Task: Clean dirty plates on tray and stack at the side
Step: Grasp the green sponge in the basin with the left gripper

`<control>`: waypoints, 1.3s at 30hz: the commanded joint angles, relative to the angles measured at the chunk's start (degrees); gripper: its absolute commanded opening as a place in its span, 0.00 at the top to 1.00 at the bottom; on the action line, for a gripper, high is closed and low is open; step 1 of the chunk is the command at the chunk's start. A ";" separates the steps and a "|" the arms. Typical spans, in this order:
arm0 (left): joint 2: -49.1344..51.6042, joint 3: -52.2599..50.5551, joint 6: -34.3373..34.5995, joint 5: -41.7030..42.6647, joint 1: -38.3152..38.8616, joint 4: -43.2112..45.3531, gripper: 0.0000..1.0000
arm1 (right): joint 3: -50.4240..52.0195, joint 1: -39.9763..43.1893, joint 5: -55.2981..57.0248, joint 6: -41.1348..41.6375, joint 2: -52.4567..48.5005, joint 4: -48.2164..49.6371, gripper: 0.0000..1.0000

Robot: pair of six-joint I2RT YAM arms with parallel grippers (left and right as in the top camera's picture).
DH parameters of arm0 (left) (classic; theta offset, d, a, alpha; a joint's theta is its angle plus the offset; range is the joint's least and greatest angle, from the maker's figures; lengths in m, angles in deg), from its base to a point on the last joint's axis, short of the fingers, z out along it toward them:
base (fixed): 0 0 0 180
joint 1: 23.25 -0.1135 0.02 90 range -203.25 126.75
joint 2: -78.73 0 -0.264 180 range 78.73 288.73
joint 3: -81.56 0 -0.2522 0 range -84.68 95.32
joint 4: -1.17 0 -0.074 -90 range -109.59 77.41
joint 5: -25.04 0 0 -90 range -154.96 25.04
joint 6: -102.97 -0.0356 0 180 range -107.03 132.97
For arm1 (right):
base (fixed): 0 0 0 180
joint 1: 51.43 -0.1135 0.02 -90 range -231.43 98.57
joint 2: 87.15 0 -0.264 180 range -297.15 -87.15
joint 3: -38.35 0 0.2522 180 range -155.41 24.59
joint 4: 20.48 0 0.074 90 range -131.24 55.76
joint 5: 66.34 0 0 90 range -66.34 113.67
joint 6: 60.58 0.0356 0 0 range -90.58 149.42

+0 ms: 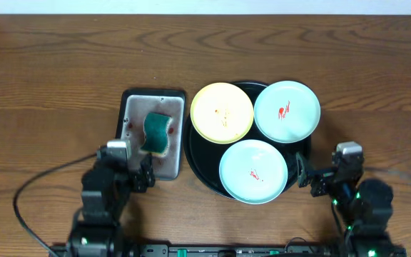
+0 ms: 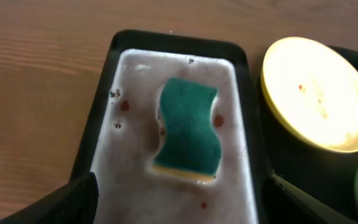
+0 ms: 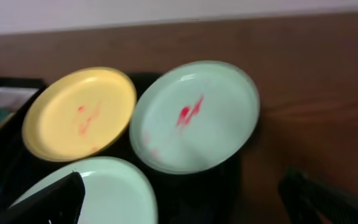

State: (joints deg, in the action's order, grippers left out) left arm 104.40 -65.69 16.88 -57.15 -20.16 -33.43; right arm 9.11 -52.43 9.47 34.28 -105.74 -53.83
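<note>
The black round tray (image 1: 202,160) holds three plates: a pale yellow plate (image 1: 222,112) at its far left, a mint-green plate (image 1: 287,110) at its far right and a second mint-green plate (image 1: 253,170) at the front. All three carry red sauce marks. My left gripper (image 1: 140,170) is open and empty at the near end of the grey tray, short of the green sponge (image 2: 188,130). My right gripper (image 1: 311,177) is open and empty at the black tray's right front rim. The right wrist view shows the yellow plate (image 3: 79,112), the far mint plate (image 3: 194,115) and the near mint plate (image 3: 104,190).
A grey rectangular metal tray (image 1: 134,114), wet with red specks, lies left of the black tray and holds the sponge (image 1: 157,133). The black tray's rim (image 2: 291,162) nearly touches it. Brown wooden table (image 1: 48,86) lies all round. Cables run at the front corners.
</note>
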 commanded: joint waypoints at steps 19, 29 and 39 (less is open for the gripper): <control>38.69 33.48 1.14 6.56 -0.28 -26.27 0.16 | -31.63 -0.55 -11.17 2.19 -43.58 -23.45 0.01; 44.83 33.48 0.85 1.40 -0.24 -11.80 0.17 | -31.63 -0.57 -11.80 0.66 -43.63 -22.91 0.01; 59.58 33.48 0.90 0.52 2.23 -7.37 0.26 | -31.63 -0.57 -11.76 0.66 -43.63 -22.77 0.01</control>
State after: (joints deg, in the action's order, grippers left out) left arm 161.19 -33.30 17.66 -55.90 -19.41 -42.09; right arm -21.40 -52.43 -1.44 34.90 -149.54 -76.78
